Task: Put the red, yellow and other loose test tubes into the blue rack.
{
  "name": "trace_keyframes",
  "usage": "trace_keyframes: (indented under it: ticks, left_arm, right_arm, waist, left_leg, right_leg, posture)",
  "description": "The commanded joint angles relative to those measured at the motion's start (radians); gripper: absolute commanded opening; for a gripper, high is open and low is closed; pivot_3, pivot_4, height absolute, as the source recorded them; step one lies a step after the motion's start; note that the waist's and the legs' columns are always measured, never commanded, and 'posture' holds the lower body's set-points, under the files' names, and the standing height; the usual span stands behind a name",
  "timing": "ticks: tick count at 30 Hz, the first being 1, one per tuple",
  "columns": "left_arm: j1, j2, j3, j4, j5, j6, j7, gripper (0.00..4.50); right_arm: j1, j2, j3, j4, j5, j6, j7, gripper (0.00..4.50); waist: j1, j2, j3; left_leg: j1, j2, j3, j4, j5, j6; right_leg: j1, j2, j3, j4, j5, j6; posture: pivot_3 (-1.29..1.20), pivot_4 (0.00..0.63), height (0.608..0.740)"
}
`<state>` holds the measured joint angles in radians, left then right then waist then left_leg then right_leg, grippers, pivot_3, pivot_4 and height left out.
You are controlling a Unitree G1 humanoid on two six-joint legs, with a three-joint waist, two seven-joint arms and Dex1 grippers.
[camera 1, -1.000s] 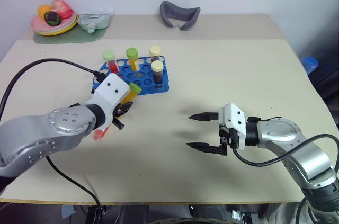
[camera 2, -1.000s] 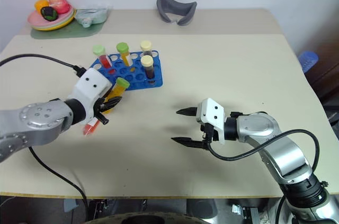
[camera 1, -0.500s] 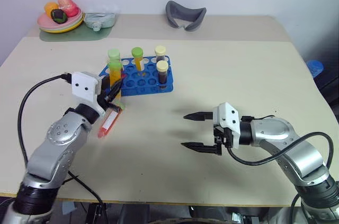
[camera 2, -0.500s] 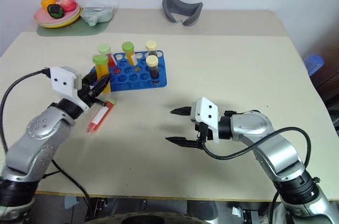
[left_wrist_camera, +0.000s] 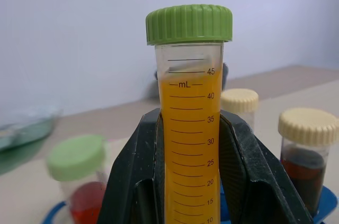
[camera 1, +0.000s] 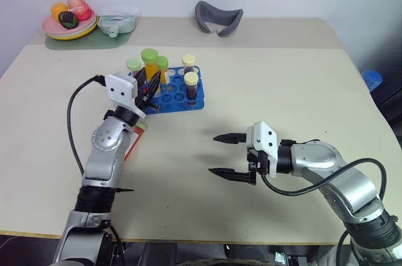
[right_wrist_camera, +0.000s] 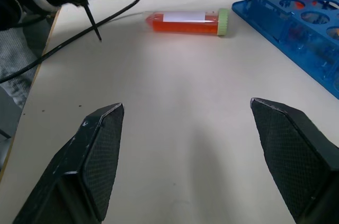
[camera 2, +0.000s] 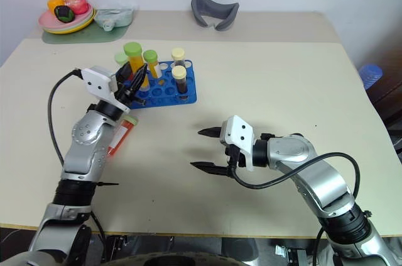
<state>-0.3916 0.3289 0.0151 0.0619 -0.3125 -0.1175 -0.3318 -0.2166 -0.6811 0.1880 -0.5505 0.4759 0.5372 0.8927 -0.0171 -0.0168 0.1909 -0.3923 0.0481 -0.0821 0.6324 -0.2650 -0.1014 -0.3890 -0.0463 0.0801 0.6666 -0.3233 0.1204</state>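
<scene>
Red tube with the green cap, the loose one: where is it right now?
The red tube lies flat on the table on the robot's left, in front of the blue rack, partly under the left arm in the eye views.

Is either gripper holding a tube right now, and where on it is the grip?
The left gripper is shut on the yellow test tube, its fingers clamping the body below the green cap. The right gripper is open and holds nothing.
</scene>
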Motion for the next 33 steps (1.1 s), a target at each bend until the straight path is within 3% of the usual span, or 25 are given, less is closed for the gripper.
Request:
trace_keyframes:
  ticks: [1, 22, 33]
  left_arm:
    - [-0.052, -0.039, 0.011, 0.051, -0.006, -0.052, -0.052, 0.78]
    - [-0.082, -0.112, 0.040, 0.215, 0.078, -0.162, -0.080, 0.78]
    - [-0.052, -0.120, 0.036, 0.185, 0.087, -0.155, -0.067, 0.78]
  right_arm:
    - [-0.015, 0.013, -0.016, -0.038, 0.008, -0.008, -0.012, 3.90]
    - [-0.027, 0.033, -0.077, -0.012, 0.024, -0.005, -0.079, 3.90]
    - [-0.018, 0.029, -0.076, -0.004, 0.018, -0.015, -0.077, 3.90]
  waist:
    - [0.000, 0.000, 0.000]
    - [-0.002, 0.000, 0.000]
    - [-0.002, 0.000, 0.000]
  left_leg:
    - [0.000, 0.000, 0.000, 0.000, 0.000, 0.000]
    - [0.000, 0.000, 0.000, 0.000, 0.000, 0.000]
    - [0.000, 0.000, 0.000, 0.000, 0.000, 0.000]
  right_leg:
    - [0.000, 0.000, 0.000, 0.000, 0.000, 0.000]
    - [0.000, 0.000, 0.000, 0.000, 0.000, 0.000]
    - [0.000, 0.000, 0.000, 0.000, 0.000, 0.000]
  posture:
    - [0.00, 0.150, 0.740]
    - [0.00, 0.150, 0.740]
    - [0.00, 0.150, 0.740]
